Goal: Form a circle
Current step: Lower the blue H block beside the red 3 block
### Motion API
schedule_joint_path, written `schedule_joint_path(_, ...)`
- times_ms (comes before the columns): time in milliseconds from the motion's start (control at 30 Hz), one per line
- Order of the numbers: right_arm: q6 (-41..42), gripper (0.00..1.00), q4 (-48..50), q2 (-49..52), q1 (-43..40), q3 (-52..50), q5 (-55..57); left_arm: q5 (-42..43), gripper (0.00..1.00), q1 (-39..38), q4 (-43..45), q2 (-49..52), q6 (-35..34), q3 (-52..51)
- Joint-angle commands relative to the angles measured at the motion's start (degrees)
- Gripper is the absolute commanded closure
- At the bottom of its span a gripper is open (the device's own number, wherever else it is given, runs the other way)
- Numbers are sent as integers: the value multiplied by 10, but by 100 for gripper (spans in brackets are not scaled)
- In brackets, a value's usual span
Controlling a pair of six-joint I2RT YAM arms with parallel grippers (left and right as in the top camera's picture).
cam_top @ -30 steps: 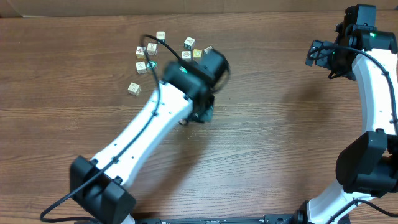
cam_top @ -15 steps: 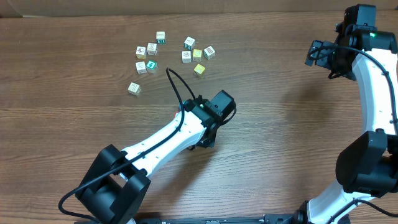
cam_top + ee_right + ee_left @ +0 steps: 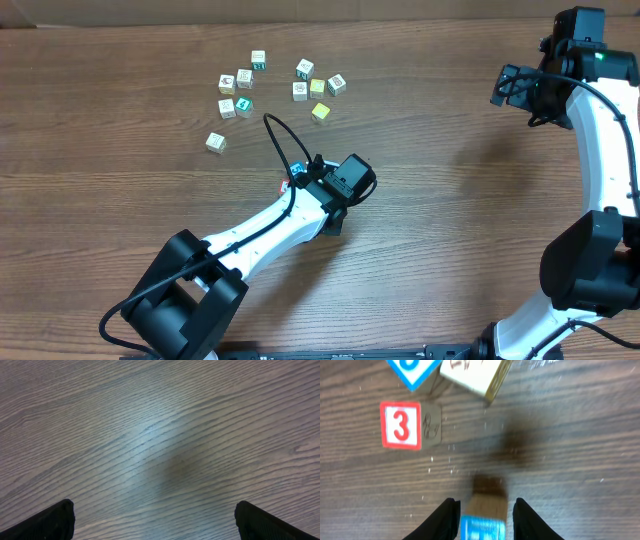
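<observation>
In the left wrist view, my left gripper is shut on a bright blue printed cube, held just above the wood. Ahead of it lie a red-framed cube with a "3", a second blue cube and a cream-white cube, the last two touching at the top edge. From overhead the left arm covers this group. Only slivers of blue and red show beside it. My right gripper is open over bare wood at the far right.
Loose cubes lie at the back of the table: a left cluster with a teal-green cube, a lone cube, and a right cluster with two yellow cubes. A black cable loops up from the left arm.
The left arm has drawn back from the loose cubes at the back toward the table's middle, then settled slightly. The right arm has not moved.
</observation>
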Motion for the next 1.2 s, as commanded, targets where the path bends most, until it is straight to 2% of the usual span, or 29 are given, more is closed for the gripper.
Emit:
schedule_joint_path(0,2,0,3,-7,-2,4,-1,-17,68,6,17,6,-6,-5)
schedule_joint_path(133,2,0,3,-7,-2,4,-1,-16,59,11,26,6,-8,-5)
schedule_joint_path(200,2,0,3,-7,-2,4,-1,-12,51,13,22,6,-8,-5)
schedule_joint_path(300,2,0,3,-7,-2,4,-1,-1,47,15,2,5,-4,2)
schedule_joint_path(433,2,0,3,-7,-2,4,-1,38,47,15,-35,5,-4,21)
schedule_joint_path(567,2,0,3,-7,-2,4,-1,114,49,15,-55,5,-4,23)
schedule_joint_path(667,2,0,3,-7,-2,4,-1,150,53,15,-70,5,-4,23)
schedule_joint_path(933,2,0,3,-7,-2,4,-1,165,53,15,-94,5,-19,23)
schedule_joint_path(1000,2,0,3,-7,-2,4,-1,168,60,15,-94,5,-19,23)
schedule_joint_path(1067,2,0,3,-7,-2,4,-1,168,75,14,-95,5,-19,23)
schedule_joint_path(1100,2,0,3,-7,-2,4,-1,168,87,14,-94,5,-18,23)
schedule_joint_path(1167,2,0,3,-7,-2,4,-1,168,96,14,-92,5,-18,23)
